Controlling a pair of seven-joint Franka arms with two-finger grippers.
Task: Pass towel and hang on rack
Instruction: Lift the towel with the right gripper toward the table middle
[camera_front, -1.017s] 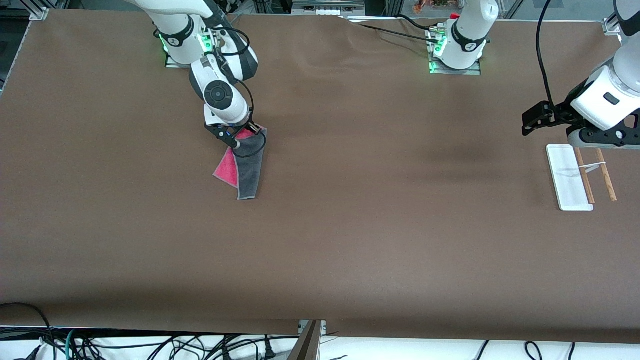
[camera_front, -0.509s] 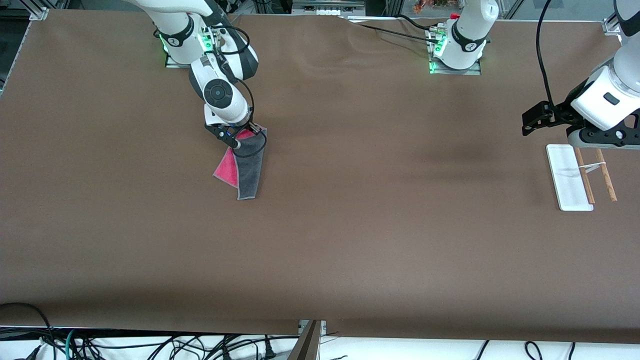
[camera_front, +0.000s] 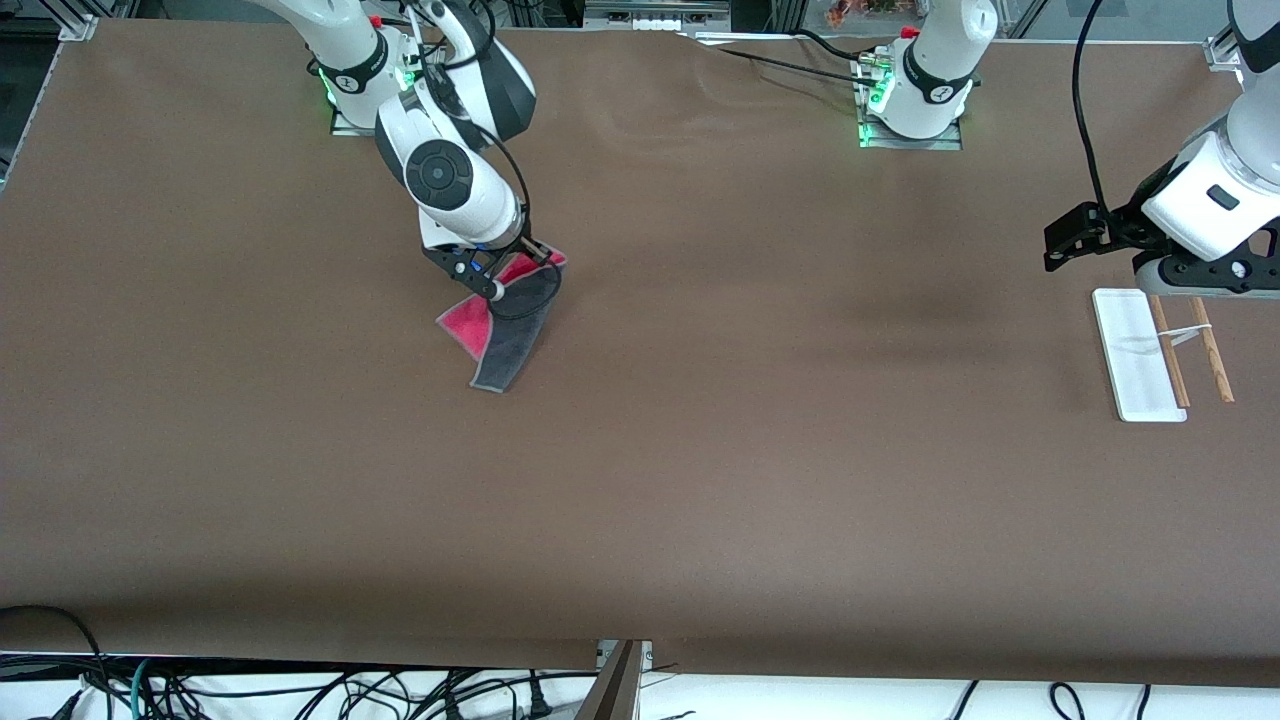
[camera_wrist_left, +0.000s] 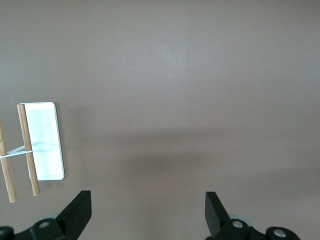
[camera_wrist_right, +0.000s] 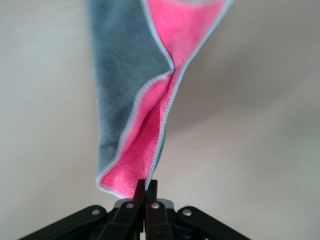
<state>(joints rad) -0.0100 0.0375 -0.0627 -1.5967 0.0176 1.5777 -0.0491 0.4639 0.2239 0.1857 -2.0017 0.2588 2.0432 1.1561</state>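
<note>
The brown table (camera_front: 700, 450) carries the rack (camera_front: 1150, 355) at the left arm's end, standing upright on its base. Well apart from the rack, toward the right arm's end, the right gripper (camera_front: 497, 283) is clenched on a corner of the towel (camera_front: 510, 335), which hangs folded. The left gripper (camera_wrist_left: 147, 215) waits spread wide well above the table, off to one side of the rack.

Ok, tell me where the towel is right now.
The towel hangs pinched in the right claw above the table, toward the right arm's end, in front of that arm's base; the rack stands at the left arm's end.
</note>
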